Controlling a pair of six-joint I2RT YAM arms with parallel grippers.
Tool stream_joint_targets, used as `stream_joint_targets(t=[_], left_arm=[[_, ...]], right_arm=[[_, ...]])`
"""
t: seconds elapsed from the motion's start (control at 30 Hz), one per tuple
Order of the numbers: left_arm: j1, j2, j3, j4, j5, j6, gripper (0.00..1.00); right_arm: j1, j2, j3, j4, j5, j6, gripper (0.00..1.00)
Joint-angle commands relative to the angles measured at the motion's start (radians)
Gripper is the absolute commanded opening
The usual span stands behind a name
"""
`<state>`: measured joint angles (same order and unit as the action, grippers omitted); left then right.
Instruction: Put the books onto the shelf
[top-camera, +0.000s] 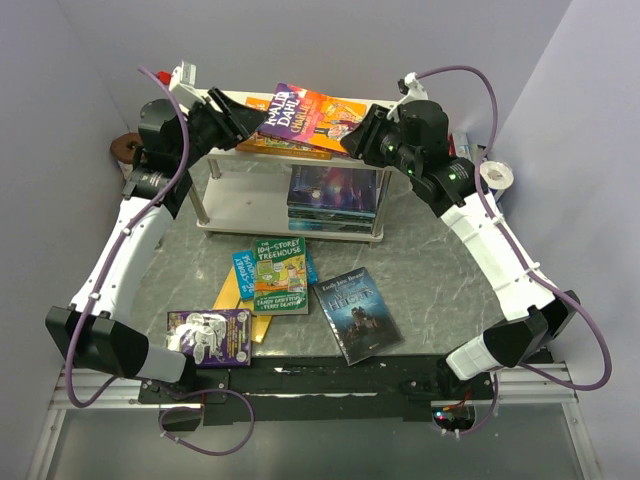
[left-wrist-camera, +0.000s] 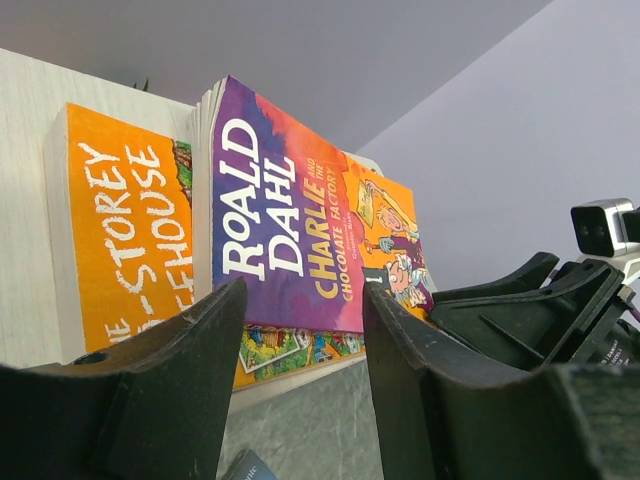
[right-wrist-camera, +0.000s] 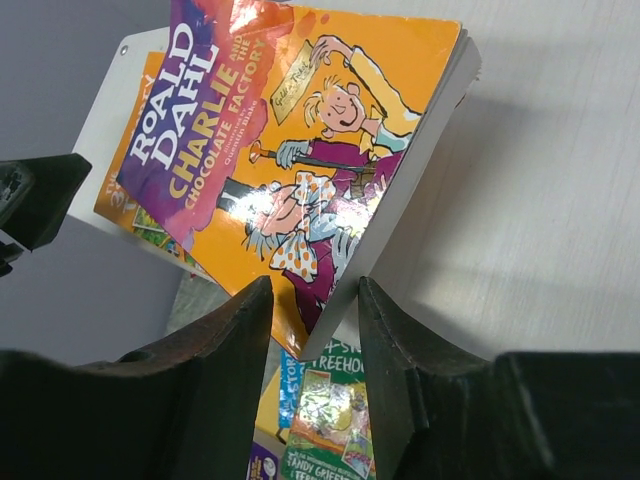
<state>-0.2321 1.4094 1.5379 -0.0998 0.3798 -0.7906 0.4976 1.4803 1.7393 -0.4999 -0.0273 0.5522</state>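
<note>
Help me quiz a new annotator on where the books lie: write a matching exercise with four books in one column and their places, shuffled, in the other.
Books
1. Roald Dahl book
2. green Treehouse book
3. castle-cover book
4. purple book

Places
A. flat on the table, near edge, left side
B. up at the shelf top board, over an orange book
C. alone on the table, right of centre
D. on the table, atop a yellow book

Pairs: 1-B, 2-D, 3-C, 4-A
</note>
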Motion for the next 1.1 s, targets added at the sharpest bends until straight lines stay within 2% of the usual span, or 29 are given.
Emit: stream_joint_targets(t=[0.0,0.37,0.7,1.07], left_arm=[[0.005,0.002,0.034,0.058,0.021,-0.001,0.55],[0.017,0.020,0.033,0.031,-0.036,0.005,0.56],[0.017,0.049,0.048,-0.023,-0.051,0.014,0.53],[0.017,0.016,0.021,0.009,0.007,0.005,0.40]], right_arm=[[0.001,0.005,0.054,0.037,-0.010,-0.006,0.47],[0.001,0.011,0.068,0.037,-0.022,-0.011,0.47],[-0.001,0.021,0.069,0.041,-0.034,-0.008,0.47],[0.002,0.043,0.092,0.046,-0.052,-0.002,0.45]])
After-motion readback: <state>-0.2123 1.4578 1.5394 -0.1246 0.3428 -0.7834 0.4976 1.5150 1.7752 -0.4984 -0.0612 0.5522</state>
